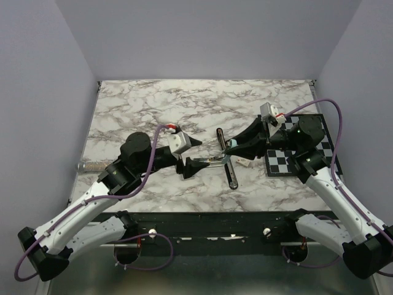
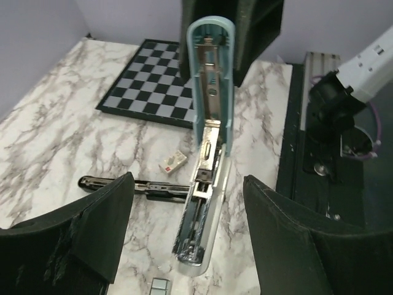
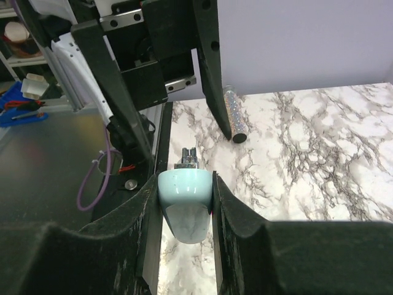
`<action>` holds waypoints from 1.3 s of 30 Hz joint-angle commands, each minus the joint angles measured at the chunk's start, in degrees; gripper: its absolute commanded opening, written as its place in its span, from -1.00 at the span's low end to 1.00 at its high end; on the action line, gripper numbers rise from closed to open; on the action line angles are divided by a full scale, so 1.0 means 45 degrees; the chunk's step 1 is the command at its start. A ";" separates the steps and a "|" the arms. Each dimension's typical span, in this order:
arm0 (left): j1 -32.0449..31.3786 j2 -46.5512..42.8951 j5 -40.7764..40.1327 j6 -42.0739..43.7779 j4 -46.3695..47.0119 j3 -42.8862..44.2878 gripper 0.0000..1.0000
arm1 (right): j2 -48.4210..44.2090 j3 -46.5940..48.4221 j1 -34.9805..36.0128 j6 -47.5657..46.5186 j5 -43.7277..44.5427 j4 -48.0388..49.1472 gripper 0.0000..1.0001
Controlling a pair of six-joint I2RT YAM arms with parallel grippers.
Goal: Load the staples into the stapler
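Marble-patterned tabletop (image 1: 141,110) boxed by lavender walls, checkerboard mat (image 1: 319,132) at the far right. At centre, the stapler (image 2: 207,203), pale blue and opened out: base held well above the marble, lid upright, its rounded tip pinched in the right gripper (image 3: 184,184), pads touching both sides. Spread wide and holding nothing, the left gripper (image 1: 194,156), hovering at the base's free end. Just off that end, at the bottom edge of the left wrist view, a small grey block (image 2: 159,286), probably the staples, on the marble rather than in the silvery channel (image 2: 206,160); too cropped to be sure. Judged as the pick-and-seat step: pinch the strip by its long sides, legs down, line it up with the channel and lower it straight in; hold the lid upright to stop the base rocking. Crowded on the marble below the base, with a slim black bar (image 2: 110,182) and a small white-and-red box (image 2: 172,161); table's near edge close on one side. Freer marble to the left, as far as a glittery tube (image 3: 235,114) near that edge.
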 commanded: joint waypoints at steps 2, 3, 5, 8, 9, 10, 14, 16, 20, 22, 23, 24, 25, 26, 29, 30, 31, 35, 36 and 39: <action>-0.1059 0.1275 0.0645 0.1697 -0.1403 0.1153 0.55 | -0.0010 0.0276 0.0041 -0.0623 -0.0545 -0.0344 -0.99; -0.1098 0.1645 0.0606 0.1775 -0.1520 0.1367 0.51 | -0.0010 0.0276 0.0041 -0.0643 -0.0642 -0.0345 -0.99; -0.1176 0.1979 0.0625 0.1913 -0.1560 0.1544 0.44 | -0.0010 0.0295 0.0041 -0.0682 -0.0663 -0.0365 -0.99; -0.1274 0.2448 0.0605 0.1971 -0.1541 0.1817 0.30 | -0.0049 0.0218 0.0061 -0.0740 -0.0624 -0.0384 -0.99; -0.1293 0.2565 0.0586 0.1972 -0.1482 0.1876 0.26 | -0.0049 0.0217 0.0061 -0.0760 -0.0585 -0.0403 -0.99; -0.1313 0.2625 0.0567 0.1972 -0.1482 0.1915 0.24 | -0.0030 0.0198 0.0041 -0.0760 -0.0585 -0.0423 -0.99; -0.1372 0.2918 0.0508 0.1972 -0.1462 0.2052 0.18 | -0.0010 0.0178 0.0061 -0.0799 -0.0526 -0.0423 -0.99; -0.1430 0.3113 0.0508 0.1972 -0.1501 0.2092 0.17 | -0.0010 0.0178 0.0041 -0.0780 -0.0565 -0.0423 -0.99; -0.1469 0.3347 0.0527 0.1933 -0.1521 0.2208 0.06 | 0.0009 0.0159 0.0061 -0.0838 -0.0585 -0.0423 -0.99; -0.1489 0.3445 0.0625 0.1894 -0.1579 0.2286 -0.03 | 0.0009 0.0139 0.0061 -0.0858 -0.0585 -0.0442 -0.99; -0.1508 0.3484 0.0683 0.1874 -0.1618 0.2306 -0.06 | 0.0009 0.0120 0.0061 -0.0858 -0.0546 -0.0442 -0.99; -0.1508 0.3523 0.0722 0.1855 -0.1618 0.2326 -0.13 | 0.0009 0.0120 0.0041 -0.0858 -0.0584 -0.0442 -0.99; -0.1508 0.3524 0.0742 0.1796 -0.1638 0.2326 -0.16 | 0.0029 0.0120 0.0061 -0.0858 -0.0585 -0.0442 -0.99; -0.1528 0.3543 0.0781 0.1757 -0.1638 0.2345 -0.19 | 0.0029 0.0120 0.0061 -0.0916 -0.0585 -0.0462 -0.99; -0.1528 0.3543 0.0976 0.1524 -0.1502 0.2346 -0.29 | 0.0068 0.0100 0.0061 -0.0955 -0.0585 -0.0501 -0.99; -0.1528 0.3543 0.1035 0.1426 -0.1443 0.2345 -0.30 | 0.0087 0.0100 0.0061 -0.0975 -0.0585 -0.0520 -0.99; -0.1528 0.3563 0.1190 0.1347 -0.1346 0.2365 -0.31 | 0.0126 0.0100 0.0061 -0.0975 -0.0585 -0.0501 -0.99; -0.1528 0.3699 0.1620 0.1035 -0.1247 0.2482 -0.40 | 0.0165 0.0061 0.0041 -0.1014 -0.0643 -0.0481 -0.99; -0.1528 0.3738 0.1679 0.0763 -0.1189 0.2501 -0.49 | 0.0146 0.0061 0.0061 -0.1053 -0.0663 -0.0501 -0.99; -0.1528 0.3778 0.1894 0.0430 -0.0819 0.2541 -0.71 | 0.0204 0.0061 0.0061 -0.1111 -0.0721 -0.0559 -0.99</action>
